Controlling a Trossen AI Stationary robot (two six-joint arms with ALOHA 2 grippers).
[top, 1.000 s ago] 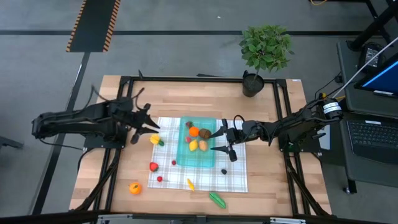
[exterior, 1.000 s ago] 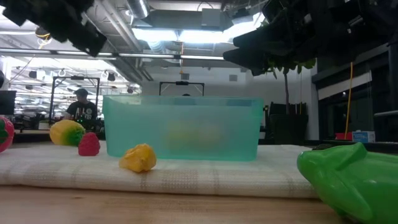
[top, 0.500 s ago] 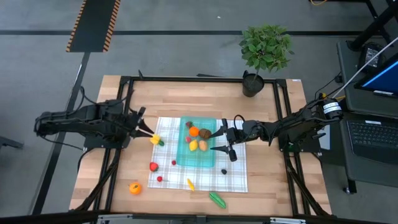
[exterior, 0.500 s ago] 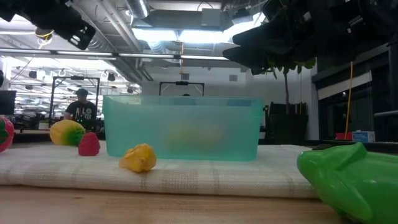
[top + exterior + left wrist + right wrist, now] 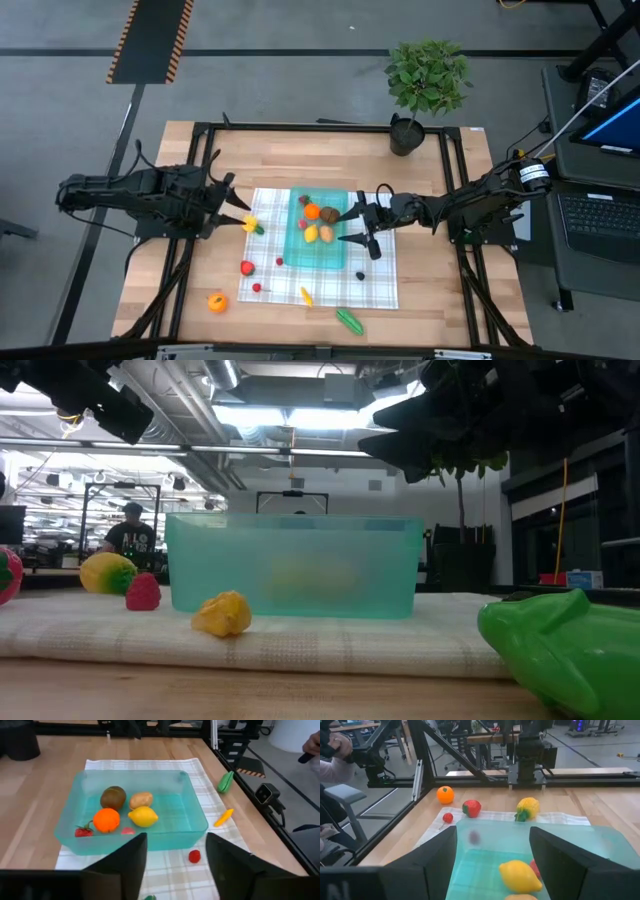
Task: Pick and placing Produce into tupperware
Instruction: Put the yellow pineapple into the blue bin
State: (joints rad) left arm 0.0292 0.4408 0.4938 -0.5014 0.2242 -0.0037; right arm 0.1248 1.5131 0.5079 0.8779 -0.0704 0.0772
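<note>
Since the earlier shot the left claw has pulled back a bit toward its own side and now sits beside the yellow piece on the checked cloth; the right claw hasn't budged, parked over the tupperware's right edge.

High view: the tupperware is a shallow see-through teal box in the middle of the cloth on the wooden surface. Outside it I count an orange fruit, a red strawberry-ish one, two tiny red bits, a thin yellow-orange piece, a green one and a small dark one.

Low view: the teal box sits on the cloth, yellow piece in front, green one up close.

Left wrist view: fingers spread wide, holding nothing. Inside the box: a brown kiwi-looking one, a tan one, a lemon, an orange, plus two small red bits.

Right wrist view: fingers wide apart too, empty, over the box.
</note>
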